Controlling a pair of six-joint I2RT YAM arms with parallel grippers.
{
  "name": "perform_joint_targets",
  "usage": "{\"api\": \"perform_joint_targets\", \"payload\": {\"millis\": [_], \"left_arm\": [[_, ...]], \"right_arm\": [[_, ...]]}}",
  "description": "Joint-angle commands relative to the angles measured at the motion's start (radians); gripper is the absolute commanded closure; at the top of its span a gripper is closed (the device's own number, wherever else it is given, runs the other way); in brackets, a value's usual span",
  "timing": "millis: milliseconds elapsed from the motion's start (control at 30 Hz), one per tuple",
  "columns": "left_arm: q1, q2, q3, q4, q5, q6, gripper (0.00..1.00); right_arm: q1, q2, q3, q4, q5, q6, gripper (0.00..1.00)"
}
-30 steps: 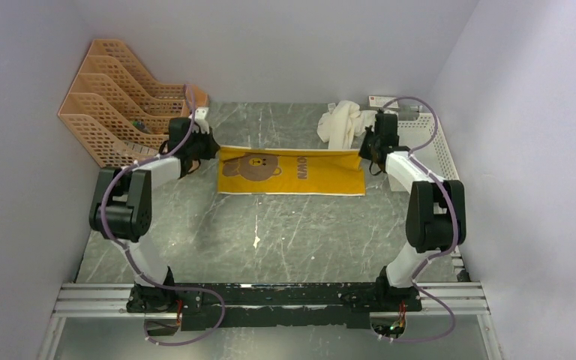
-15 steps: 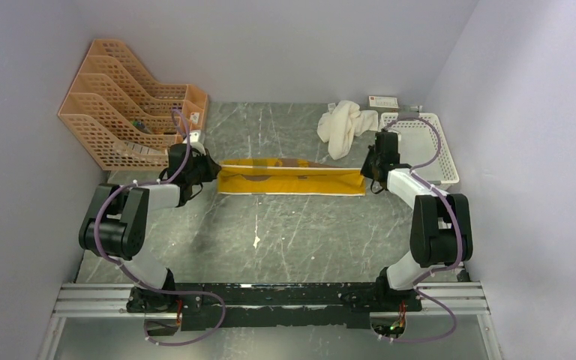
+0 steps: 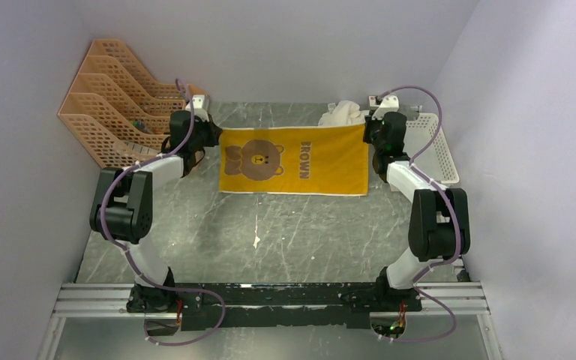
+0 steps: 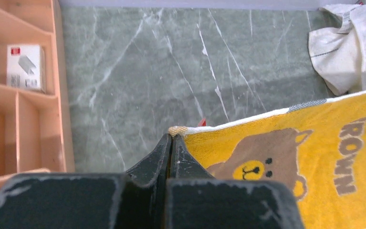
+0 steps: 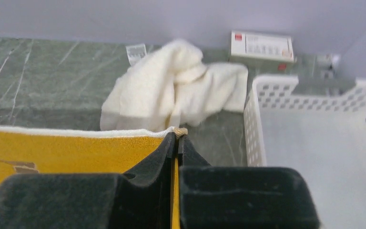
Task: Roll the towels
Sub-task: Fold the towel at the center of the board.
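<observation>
The mustard-yellow towel [image 3: 294, 160], printed with a brown bear and the word BROWN, is stretched flat between my two grippers in the top view. My left gripper [image 3: 211, 133] is shut on its far left corner; in the left wrist view the pinched corner [image 4: 177, 130] pokes out above the closed gripper [image 4: 171, 139]. My right gripper [image 3: 369, 129] is shut on the far right corner, seen in the right wrist view [image 5: 177, 137] with the yellow cloth [image 5: 71, 152] to its left. The cream-white towel [image 5: 171, 90] lies crumpled at the back [image 3: 341, 114].
An orange slotted file rack [image 3: 116, 105] stands at the back left, close to my left arm. A white perforated basket [image 3: 439, 146] sits at the back right beside my right arm. A small white box [image 5: 261, 46] lies against the back wall.
Both grippers have lifted the towel's far edge higher, opening it from a narrow folded strip to its full printed face.
</observation>
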Motion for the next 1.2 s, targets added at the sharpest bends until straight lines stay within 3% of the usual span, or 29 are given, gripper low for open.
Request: {"api": "perform_joint_targets", "payload": {"millis": [0, 167, 567, 867, 1167], "left_arm": [[0.003, 0.042, 0.091, -0.024, 0.011, 0.092, 0.93], [0.003, 0.061, 0.109, -0.023, 0.031, 0.128, 0.93], [0.001, -0.044, -0.17, 0.128, 0.027, -0.003, 0.93], [-0.031, -0.147, -0.361, 0.201, -0.022, -0.097, 0.93], [-0.059, -0.165, -0.426, 0.222, -0.023, -0.152, 0.93]], "right_arm": [[-0.008, 0.03, -0.026, 0.28, -0.136, -0.22, 1.0], [-0.01, 0.066, -0.067, 0.353, -0.376, -0.396, 1.0], [-0.036, 0.031, -0.396, 0.628, -0.471, -0.457, 1.0], [-0.036, 0.012, -0.616, 0.956, -0.319, -0.292, 1.0], [-0.036, -0.046, -0.661, 0.914, -0.134, -0.211, 1.0]]}}
